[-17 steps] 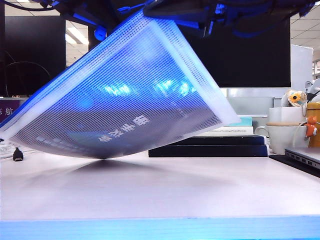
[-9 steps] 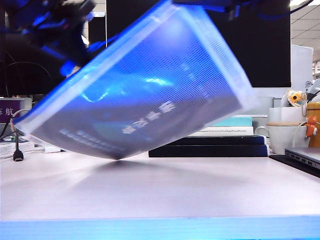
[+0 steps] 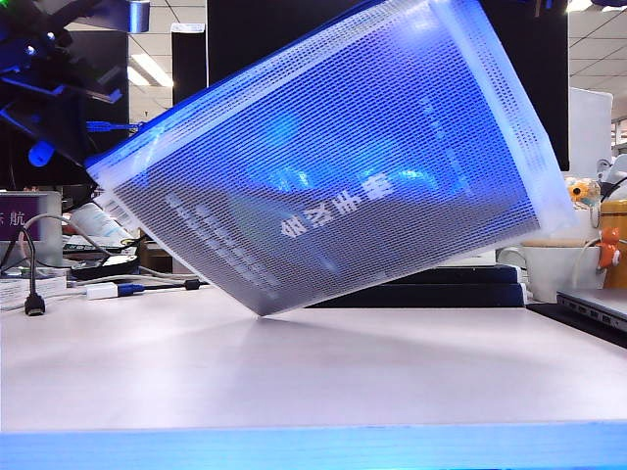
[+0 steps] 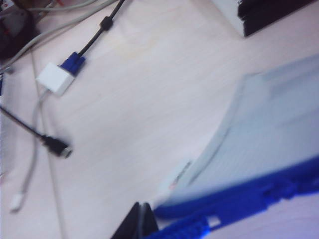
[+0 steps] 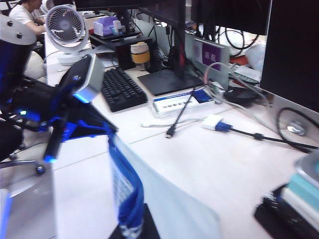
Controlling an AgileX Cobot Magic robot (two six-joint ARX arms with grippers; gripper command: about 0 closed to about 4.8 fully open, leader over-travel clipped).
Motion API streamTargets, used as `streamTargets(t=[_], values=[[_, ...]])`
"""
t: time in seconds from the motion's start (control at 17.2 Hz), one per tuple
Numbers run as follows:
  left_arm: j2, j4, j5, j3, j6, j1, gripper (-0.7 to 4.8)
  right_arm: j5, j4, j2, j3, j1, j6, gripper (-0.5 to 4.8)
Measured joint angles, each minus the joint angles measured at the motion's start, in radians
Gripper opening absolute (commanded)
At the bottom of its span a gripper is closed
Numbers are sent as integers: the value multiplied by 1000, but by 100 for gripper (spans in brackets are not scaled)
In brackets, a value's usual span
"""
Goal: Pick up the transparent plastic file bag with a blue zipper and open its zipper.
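The file bag (image 3: 343, 166) hangs tilted with its lowest corner on the tabletop (image 3: 313, 372), its blue zipper (image 5: 127, 191) pinched by both closed pincers, left (image 4: 144, 224) at nine o'clock, right (image 5: 130, 226) cropped at twelve.

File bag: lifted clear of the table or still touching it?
Still touching it: the file bag hangs tilted between left gripper and right gripper, lowest corner at the table.

Black arms (image 3: 49, 98), silver-capped wrist (image 5: 84, 79)

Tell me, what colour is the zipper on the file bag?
Bright blue. The zipper on the file bag shows best in the right wrist view.
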State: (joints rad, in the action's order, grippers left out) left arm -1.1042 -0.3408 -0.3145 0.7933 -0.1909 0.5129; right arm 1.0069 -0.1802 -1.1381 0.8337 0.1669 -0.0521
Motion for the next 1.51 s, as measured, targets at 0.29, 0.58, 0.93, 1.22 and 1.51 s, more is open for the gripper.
streamTargets(t=[0.29,0.58,0.93,1.22,1.51], values=[[0,-32,-185,0,-41,-63,-6,8,7,7,0,-34,-26,-6],[0,27,-6,0,-40,-128,479,23,51,6,0,-31,-28,-6],[26,108,448,0,37,-124,479,29,244,-12,-1,26,-175,-6],[112,179,529,9,77,-124,479,-41,340,-106,-1,34,-238,94],[135,196,527,23,96,-124,479,-125,344,-121,-1,34,-230,372]])
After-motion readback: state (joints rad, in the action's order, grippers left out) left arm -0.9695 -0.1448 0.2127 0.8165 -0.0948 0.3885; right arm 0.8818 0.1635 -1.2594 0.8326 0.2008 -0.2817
